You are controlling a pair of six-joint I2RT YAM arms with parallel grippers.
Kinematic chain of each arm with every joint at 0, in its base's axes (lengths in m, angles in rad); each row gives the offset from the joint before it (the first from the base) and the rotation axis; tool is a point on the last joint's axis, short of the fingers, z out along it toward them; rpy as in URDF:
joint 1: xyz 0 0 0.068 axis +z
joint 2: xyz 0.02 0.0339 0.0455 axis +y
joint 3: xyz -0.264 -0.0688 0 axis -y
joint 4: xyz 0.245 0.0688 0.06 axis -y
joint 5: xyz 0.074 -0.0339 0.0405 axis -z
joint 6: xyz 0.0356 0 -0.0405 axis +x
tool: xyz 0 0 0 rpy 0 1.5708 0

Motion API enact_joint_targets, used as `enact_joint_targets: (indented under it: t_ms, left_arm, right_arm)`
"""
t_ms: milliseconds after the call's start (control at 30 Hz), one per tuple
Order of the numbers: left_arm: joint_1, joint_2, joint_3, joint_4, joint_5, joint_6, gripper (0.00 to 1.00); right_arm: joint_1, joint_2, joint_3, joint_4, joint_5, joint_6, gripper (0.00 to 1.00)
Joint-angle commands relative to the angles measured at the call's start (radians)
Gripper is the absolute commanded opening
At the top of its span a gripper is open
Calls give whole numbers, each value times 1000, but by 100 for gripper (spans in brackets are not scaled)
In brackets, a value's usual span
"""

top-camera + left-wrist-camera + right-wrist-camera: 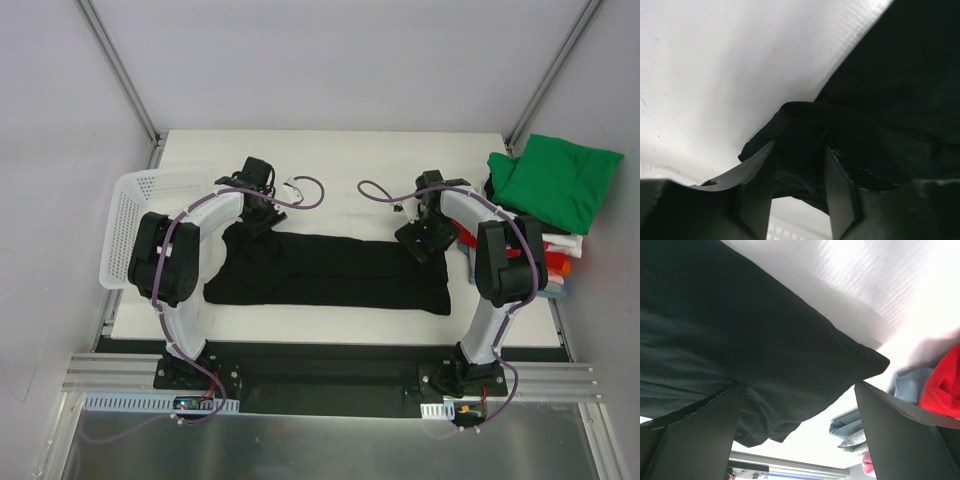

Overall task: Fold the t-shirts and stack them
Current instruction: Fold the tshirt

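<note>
Black t-shirt (330,275) is lying in a long strip across the counter (330,160). Left claw (800,160) is nearly closed on a bunched bit of the shirt's far left corner. Right claw (799,385) is wide open, straddling the far right corner and gripping nothing. My worry: if only one side lifts, the strip drags crooked and the fold slumps. White basket (118,215) on the left has no cloth in the part showing. The folded stack, green shirt (555,180) on top, sits on the right.

One spread t-shirt (330,275) lies across the table (330,150) middle, beyond the arm bases. Basket (125,225) sits left of it at the table edge, folded t-shirt stack (555,190) right. Left gripper (262,220) at its far-left corner, right gripper (418,243) at its far-right corner.
</note>
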Motion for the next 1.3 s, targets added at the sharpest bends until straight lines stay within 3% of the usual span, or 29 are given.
enact_joint_targets:
  t_ms: [0, 33, 133, 167, 600, 1267]
  left_arm:
    - [9, 10, -29, -4, 30, 8, 35]
    - [9, 10, -34, -2, 34, 6, 25]
    - [9, 24, -40, -2, 31, 3, 9]
    - [9, 24, -40, -4, 28, 2, 0]
    - [9, -76, -86, -4, -30, 22, 0]
    - [14, -82, -131, -4, -89, 66, 0]
  right_arm:
    - [7, -1, 15, 0, 1, -7, 96]
    - [7, -1, 15, 0, 1, -7, 97]
    - [9, -2, 9, 2, 1, -6, 97]
    - [9, -4, 7, 2, 1, -6, 96]
    - [12, -7, -59, 62, 108, -4, 97]
    - [18, 35, -103, 155, 185, -41, 96]
